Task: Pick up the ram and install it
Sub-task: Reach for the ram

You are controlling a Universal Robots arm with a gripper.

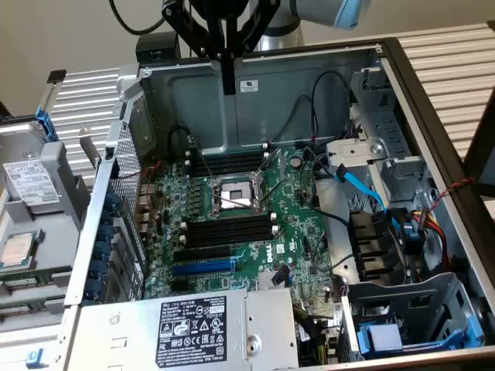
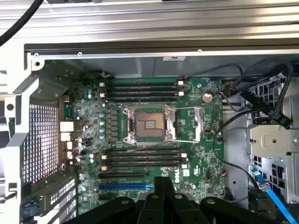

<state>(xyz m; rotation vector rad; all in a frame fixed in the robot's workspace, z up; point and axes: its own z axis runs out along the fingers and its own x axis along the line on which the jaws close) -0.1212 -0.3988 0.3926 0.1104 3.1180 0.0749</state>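
Observation:
My gripper [image 1: 228, 83] hangs shut high over the open computer case, above its rear wall, with nothing between its black fingers. In the wrist view the shut fingers [image 2: 163, 186] point down at the green motherboard [image 2: 196, 116]. Two banks of long black memory slots with white end clips flank the CPU socket [image 1: 232, 193]: one bank [image 1: 228, 164] toward the rear wall, the other [image 1: 228, 230] toward the front. The wrist view shows the same banks [image 2: 140, 91] [image 2: 142, 157]. The ram is in the tray left of the case, by the loose CPU.
A blue expansion slot [image 1: 203, 267] lies just in front of the nearer slot bank. A power supply [image 1: 193, 328] with a black label covers the case front. Black cables and a blue data cable [image 1: 360, 185] crowd the exterior view's right. A drive [image 1: 31, 182] sits outside the case.

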